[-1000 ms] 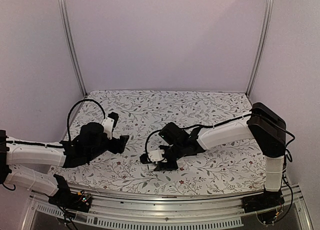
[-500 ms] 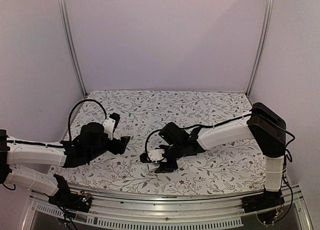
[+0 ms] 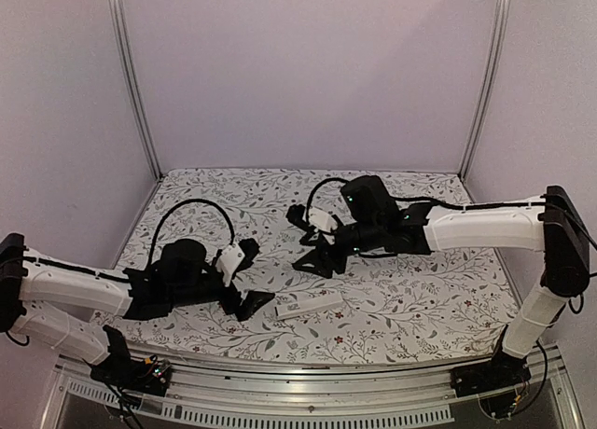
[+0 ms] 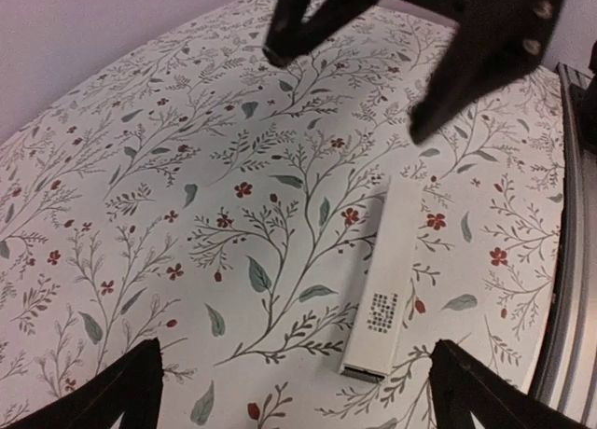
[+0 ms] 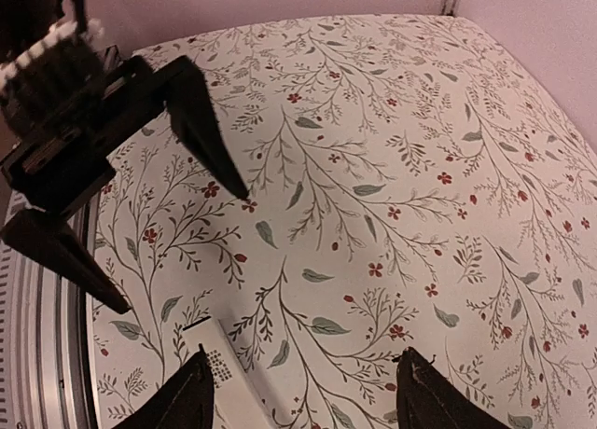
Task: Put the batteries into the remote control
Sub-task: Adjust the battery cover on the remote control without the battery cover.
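Note:
The remote control (image 3: 310, 305) is a slim white bar lying flat on the floral cloth near the front, with nothing touching it. In the left wrist view the remote control (image 4: 384, 270) shows a dotted dark patch near its close end. My left gripper (image 3: 252, 278) stands open just left of it, nothing between its fingers (image 4: 297, 347). My right gripper (image 3: 305, 238) hovers open behind the remote, also empty (image 5: 306, 354); the remote control (image 5: 227, 384) shows by its left finger. The batteries are out of view.
A floral cloth (image 3: 410, 289) covers the table. A metal rail (image 3: 298, 368) runs along the front edge, close to the remote. Plain walls with metal posts (image 3: 131, 84) close in the back and sides.
The right gripper has let go of the remote, which now lies on the cloth, and has pulled back toward the rear. The left arm has swung right toward the remote and opened wider.

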